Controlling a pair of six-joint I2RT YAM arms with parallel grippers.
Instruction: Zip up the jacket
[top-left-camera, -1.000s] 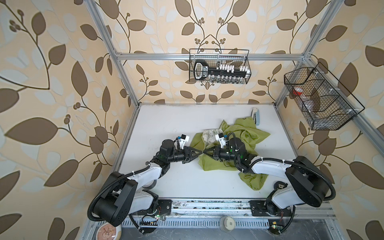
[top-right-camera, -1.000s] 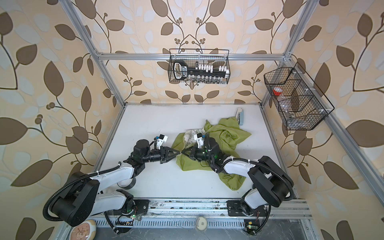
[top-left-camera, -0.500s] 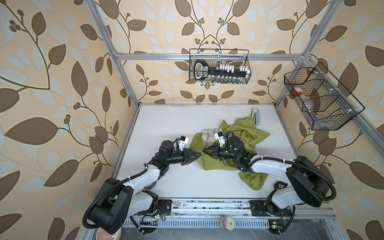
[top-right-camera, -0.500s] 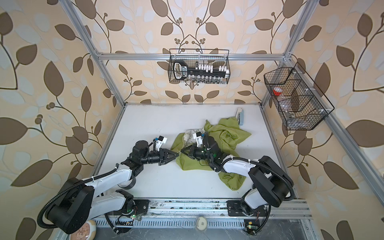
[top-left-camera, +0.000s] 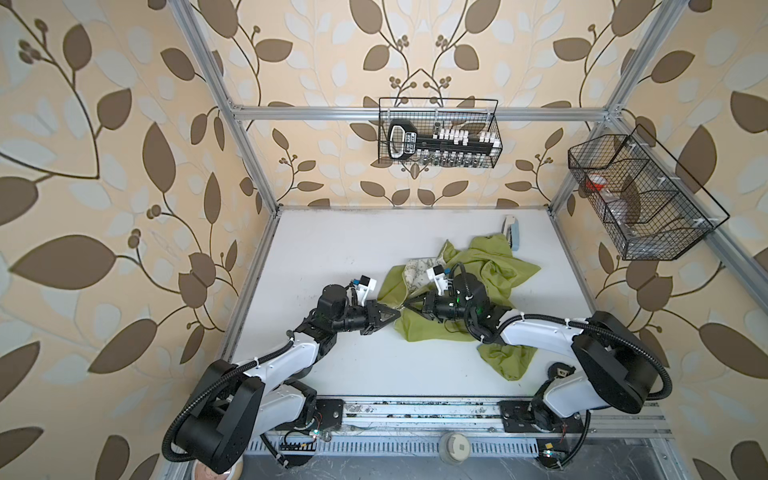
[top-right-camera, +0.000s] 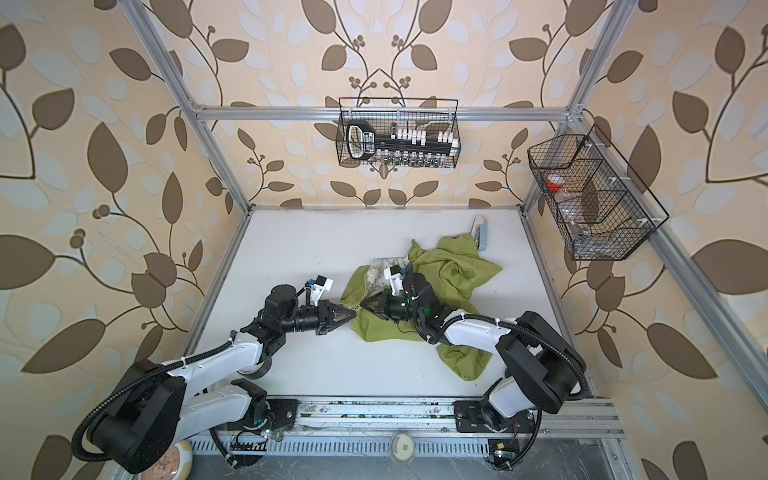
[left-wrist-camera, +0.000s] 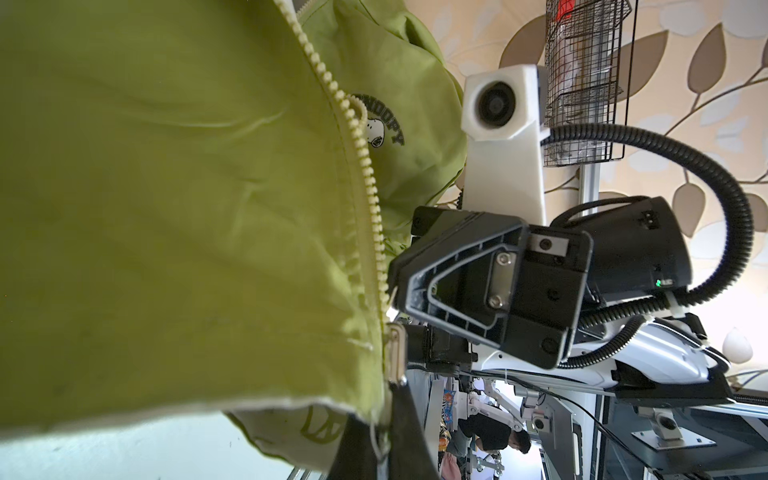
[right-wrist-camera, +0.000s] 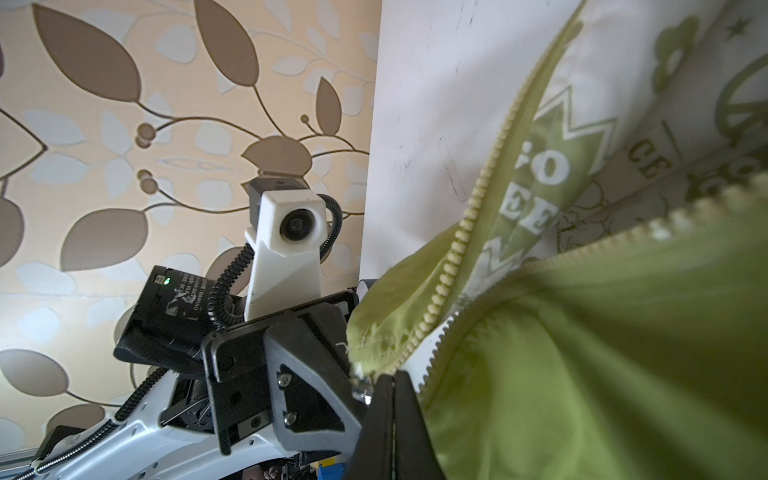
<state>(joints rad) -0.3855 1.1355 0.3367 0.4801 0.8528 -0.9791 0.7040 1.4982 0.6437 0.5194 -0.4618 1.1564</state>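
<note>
The jacket (top-left-camera: 490, 266) is lying crumpled on the white table (top-left-camera: 332, 249), right of centre, with its cream lining (top-left-camera: 417, 268) showing at the open front. In both top views the two arms are meeting tip to tip at the garment corner nearest the left arm.

The left gripper (top-left-camera: 395, 313) is clenching the hem corner of one front panel. In the left wrist view the fabric is running down between its dark fingers (left-wrist-camera: 411, 440), just below the metal zipper slider (left-wrist-camera: 397, 353). The right gripper (top-left-camera: 407, 307) is likewise clamping fabric at the foot of the zipper, where the two rows of teeth (right-wrist-camera: 478, 208) are converging in the right wrist view (whether the pin is already sitting in the slider cannot be told).

Step in hand: the arms are engaging the two zipper halves at the bottom. The front is standing open above that point, so the closing run is not yet begun.

Next move, as judged: the halves are calling for exact alignment, pin into slider, with the hem kept taut. One claw is then needing to anchor the hem while the other is regripping the slider and drawing it toward the collar. Slack fabric beside the slider is risking a jam.
</note>
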